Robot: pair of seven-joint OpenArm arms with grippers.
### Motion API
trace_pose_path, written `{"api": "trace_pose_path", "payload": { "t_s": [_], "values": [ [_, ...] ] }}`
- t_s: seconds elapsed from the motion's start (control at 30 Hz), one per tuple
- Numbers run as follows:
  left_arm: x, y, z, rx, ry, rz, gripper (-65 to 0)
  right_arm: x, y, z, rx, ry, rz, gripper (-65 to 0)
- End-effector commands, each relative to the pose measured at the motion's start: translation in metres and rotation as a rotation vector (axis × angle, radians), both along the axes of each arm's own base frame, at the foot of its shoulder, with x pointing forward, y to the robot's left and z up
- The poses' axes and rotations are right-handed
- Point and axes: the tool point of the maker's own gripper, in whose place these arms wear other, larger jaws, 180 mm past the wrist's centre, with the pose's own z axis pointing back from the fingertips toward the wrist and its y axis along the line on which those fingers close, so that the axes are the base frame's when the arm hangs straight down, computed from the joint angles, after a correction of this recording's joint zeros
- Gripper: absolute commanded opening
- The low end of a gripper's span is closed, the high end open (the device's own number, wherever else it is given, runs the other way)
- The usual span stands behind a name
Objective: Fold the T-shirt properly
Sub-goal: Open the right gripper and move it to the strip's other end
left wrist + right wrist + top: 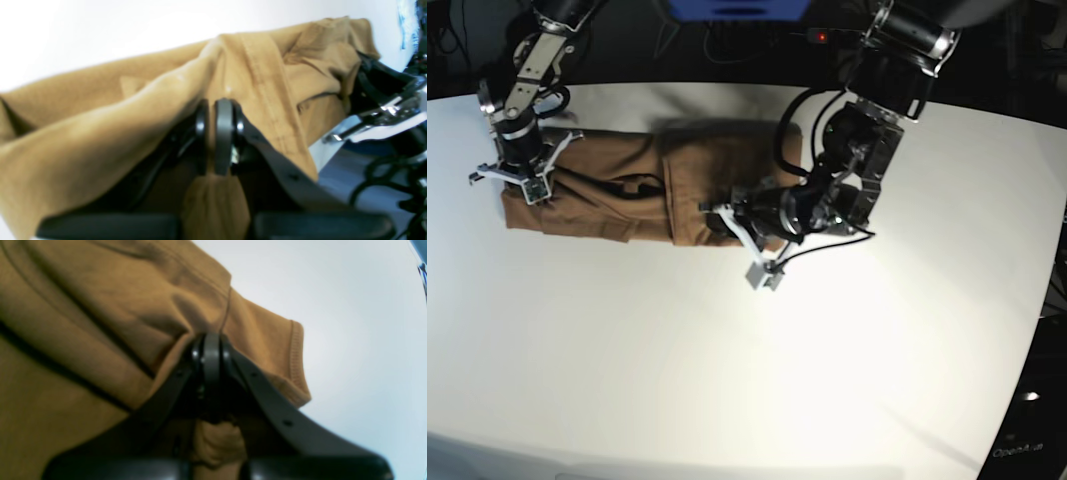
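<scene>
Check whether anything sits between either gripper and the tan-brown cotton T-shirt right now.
Nothing visible does. The left gripper and the right gripper are each shut on a pinch of the tan-brown cotton T-shirt, which lies on the white table.

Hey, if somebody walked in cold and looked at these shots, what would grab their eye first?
Probably the tan-brown T-shirt, stretched in a long, creased band across the far-left part of the white table. Next, both arms pinching it: the right gripper shut on cloth beside a sleeve hem at the band's left end, the left gripper shut on a bunched fold at its right end.
</scene>
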Motion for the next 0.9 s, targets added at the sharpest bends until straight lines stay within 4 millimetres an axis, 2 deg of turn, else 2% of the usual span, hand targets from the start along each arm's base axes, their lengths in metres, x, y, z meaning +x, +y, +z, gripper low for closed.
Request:
{"api": "trace_pose_path", "payload": {
  "t_s": [0.0, 0.23, 0.43, 0.6, 0.8, 0.87],
  "values": [
    [0.008, -0.010, 0.012, -0.027, -0.036, -0.002, -61.4, -0.026, -0.007, -0.017, -0.046, 0.149, -0.003, -64.7],
    [0.006, -0.015, -0.003, 0.010, -0.042, -0.024, -61.4, -0.014, -0.017, 0.012, -0.114, 0.087, -0.003, -64.7],
    [0.002, -0.012, -0.023, 0.013, -0.026, -0.020, -61.4, -0.009, -0.024, 0.034, -0.165, 0.042, -0.004, -64.4],
    [0.003, -0.009, -0.025, 0.017, -0.031, -0.011, -61.4, -0.001, -0.033, 0.056, -0.208, -0.008, -0.021, -64.3],
    [0.003, -0.008, -0.026, 0.020, -0.028, -0.009, -61.4, 0.018, -0.039, 0.098, -0.275, -0.111, -0.022, -64.1],
    [0.001, -0.007, -0.027, 0.022, -0.023, -0.007, -61.4, 0.022, -0.047, 0.114, -0.302, -0.146, -0.045, -64.0]
  ]
}}
